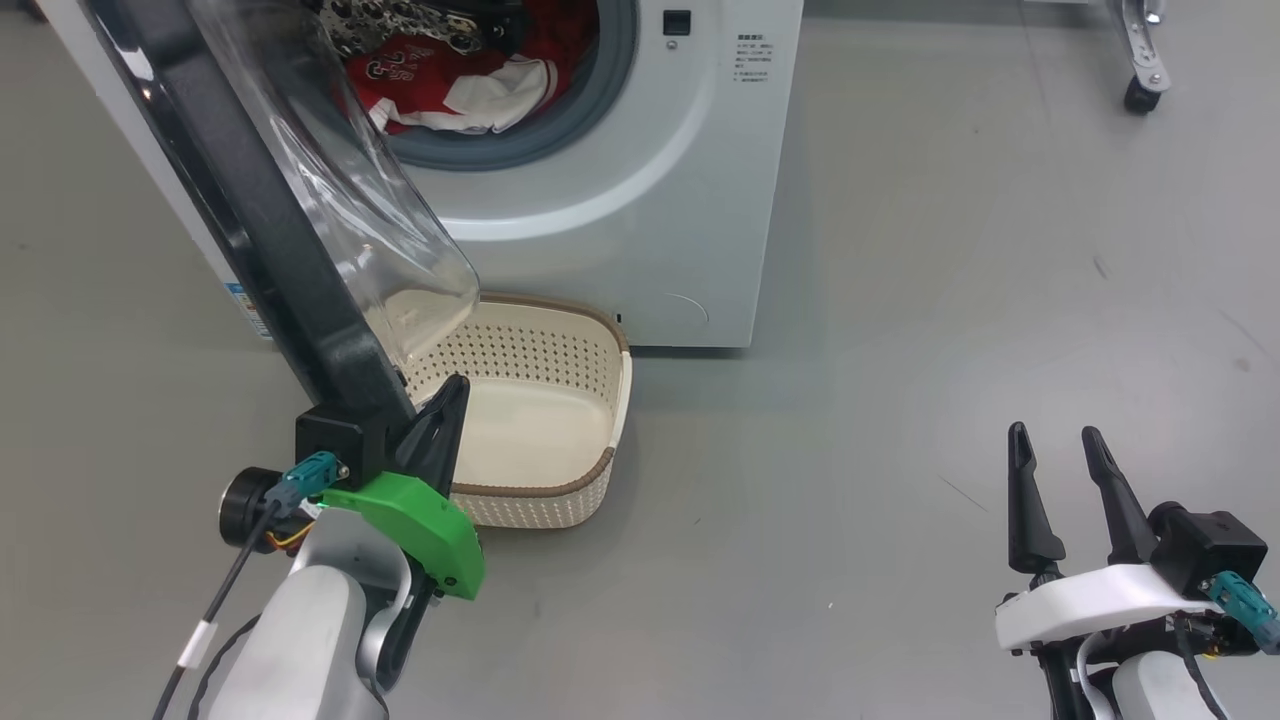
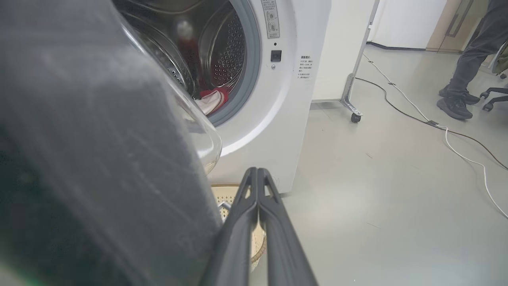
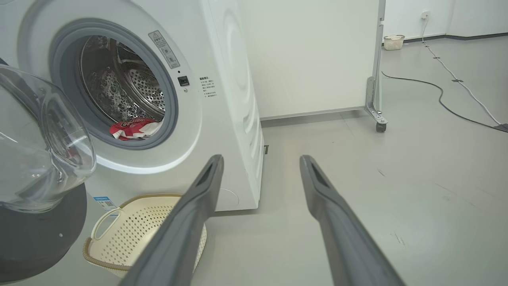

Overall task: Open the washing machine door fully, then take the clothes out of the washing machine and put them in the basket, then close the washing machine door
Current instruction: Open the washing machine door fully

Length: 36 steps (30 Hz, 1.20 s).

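The washing machine (image 1: pixel 640 200) stands at the top of the head view with its round opening uncovered. The washing machine door (image 1: pixel 270 230) is swung out toward me, black rim edge-on, clear glass bowl (image 1: pixel 380 220) bulging right. Red and white clothes (image 1: pixel 450 85) lie in the drum, also seen as clothes (image 3: pixel 135 129) and clothes (image 2: pixel 212 99). The cream basket (image 1: pixel 590 480) sits empty on the floor below the door. My left gripper (image 1: pixel 458 382) is shut on nothing, close beside the door's free edge, over the basket's near-left corner; its fingertips (image 2: pixel 257 171) are pressed together. My right gripper (image 1: pixel 1053 432) is open at the lower right, away from everything.
A wheeled metal frame (image 2: pixel 353 115) stands right of the machine, with cables (image 2: pixel 416 115) trailing over the grey floor. A person's legs (image 2: pixel 462 79) stand at the far right of the left wrist view. A small basket (image 3: pixel 393 41) sits by the far wall.
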Tool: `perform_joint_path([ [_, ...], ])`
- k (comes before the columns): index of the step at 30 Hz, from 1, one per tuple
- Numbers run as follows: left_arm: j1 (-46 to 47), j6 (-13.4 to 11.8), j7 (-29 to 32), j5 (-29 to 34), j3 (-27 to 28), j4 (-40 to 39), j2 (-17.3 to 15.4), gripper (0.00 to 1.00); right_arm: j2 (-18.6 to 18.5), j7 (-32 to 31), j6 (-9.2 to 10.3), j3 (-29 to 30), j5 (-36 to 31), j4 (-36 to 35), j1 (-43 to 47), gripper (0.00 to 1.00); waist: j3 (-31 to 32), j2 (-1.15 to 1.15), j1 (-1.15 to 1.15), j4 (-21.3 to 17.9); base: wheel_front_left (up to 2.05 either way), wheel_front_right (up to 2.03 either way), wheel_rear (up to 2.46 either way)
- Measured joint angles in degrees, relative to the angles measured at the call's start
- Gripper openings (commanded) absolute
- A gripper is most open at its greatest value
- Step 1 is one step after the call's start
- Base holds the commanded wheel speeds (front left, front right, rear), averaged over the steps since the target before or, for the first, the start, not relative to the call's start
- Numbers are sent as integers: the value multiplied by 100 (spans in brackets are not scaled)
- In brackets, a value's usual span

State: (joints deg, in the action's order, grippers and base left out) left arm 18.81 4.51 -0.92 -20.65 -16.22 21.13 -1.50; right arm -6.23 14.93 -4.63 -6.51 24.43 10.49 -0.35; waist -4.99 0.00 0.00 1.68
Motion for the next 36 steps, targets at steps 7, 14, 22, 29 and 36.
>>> perform_joint_path([
  [7,-2,8,-55,-94,-82,99,8,0,0,0,-35,1,-38,18,5,100,75,0,0,339,0,0,0],
  [14,-4,7,-120,-155,-108,180,12,0,-1,0,-58,5,-40,58,107,100,135,0,0,724,0,0,0],
  [22,-4,-18,-177,-213,-89,220,10,0,-1,0,-80,13,-82,63,114,100,163,0,0,1163,0,0,0],
  [29,-4,-73,-268,-276,-45,235,11,0,0,0,-85,-1,-93,65,119,100,128,0,0,1490,0,0,0],
  [36,-4,-196,-348,-341,240,238,0,0,0,0,-87,-98,-179,64,112,100,-22,0,0,1680,0,0,0],
])
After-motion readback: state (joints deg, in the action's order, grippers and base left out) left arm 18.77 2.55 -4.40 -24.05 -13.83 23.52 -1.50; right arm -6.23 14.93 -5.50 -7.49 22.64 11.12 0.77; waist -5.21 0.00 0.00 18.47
